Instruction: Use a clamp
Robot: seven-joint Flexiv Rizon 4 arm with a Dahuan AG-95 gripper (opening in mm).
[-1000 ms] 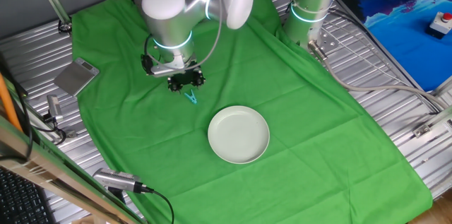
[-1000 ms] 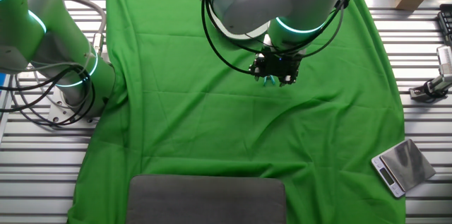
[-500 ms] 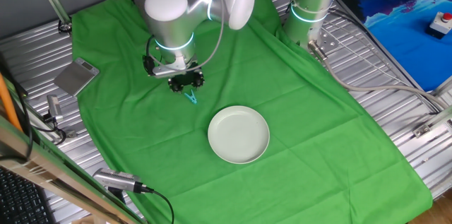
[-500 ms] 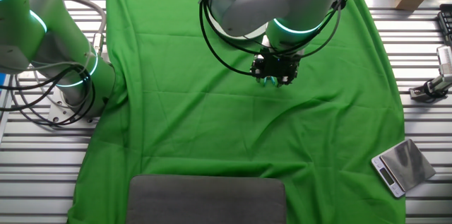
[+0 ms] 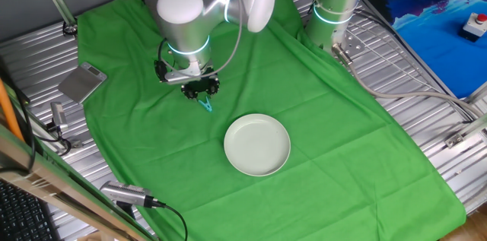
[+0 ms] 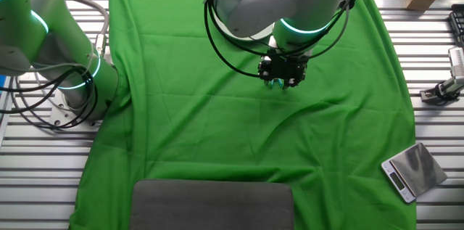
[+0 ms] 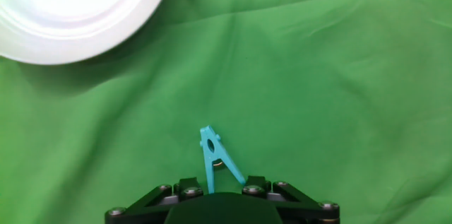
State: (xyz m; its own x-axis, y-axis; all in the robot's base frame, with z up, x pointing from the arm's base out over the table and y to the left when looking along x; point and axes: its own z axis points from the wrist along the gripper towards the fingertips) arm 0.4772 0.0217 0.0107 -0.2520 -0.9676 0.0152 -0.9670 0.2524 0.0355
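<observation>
The clamp (image 7: 212, 159) is a small teal clip with V-shaped legs. In the hand view its nose points away from me and its two legs run back between the jaws of my gripper (image 7: 220, 190). The jaws stand on either side of the spread legs and touch them. In one fixed view the gripper (image 5: 199, 87) is low over the green cloth and the clamp (image 5: 205, 105) sticks out below it. In the other fixed view the clamp (image 6: 271, 83) shows only as a teal speck under the gripper (image 6: 283, 70). The fingertips themselves are hidden.
A white round plate (image 5: 257, 144) lies on the green cloth (image 5: 327, 119) a little in front of the clamp, and its rim shows in the hand view (image 7: 106, 37). A small scale (image 5: 82, 83) sits at the cloth's edge. A second arm's base (image 5: 332, 13) stands at the back.
The arm has shifted very slightly. The clamp stays in the same place under the gripper.
</observation>
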